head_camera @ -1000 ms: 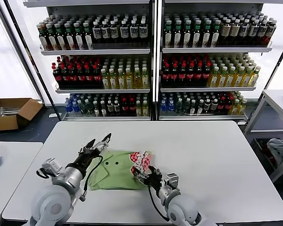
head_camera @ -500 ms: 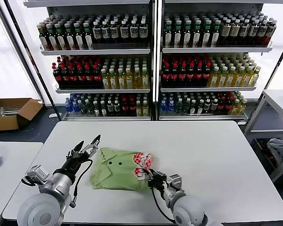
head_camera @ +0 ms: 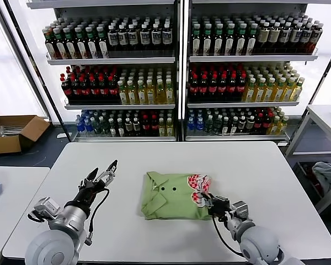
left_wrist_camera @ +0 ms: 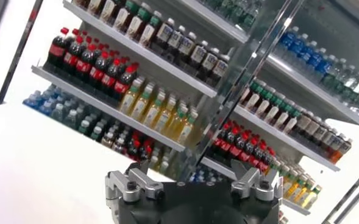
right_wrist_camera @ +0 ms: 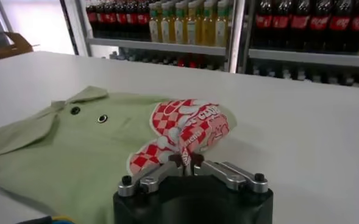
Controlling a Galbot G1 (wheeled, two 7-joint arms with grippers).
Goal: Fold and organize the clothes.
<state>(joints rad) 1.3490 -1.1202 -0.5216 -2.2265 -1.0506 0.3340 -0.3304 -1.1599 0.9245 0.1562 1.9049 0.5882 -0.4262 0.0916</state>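
One light green polo shirt (head_camera: 174, 194), folded, is laid flat on the white table (head_camera: 276, 176) near its middle (collar and dark buttons toward the left edge). Its red-and-white patch (right_wrist_camera: 185, 131) is pinched at the fold by the right gripper (head_camera: 208, 201), fingers pressed together. The left gripper (head_camera: 102, 175) is held spread above the left part of the tabletop, apart from the shirt.
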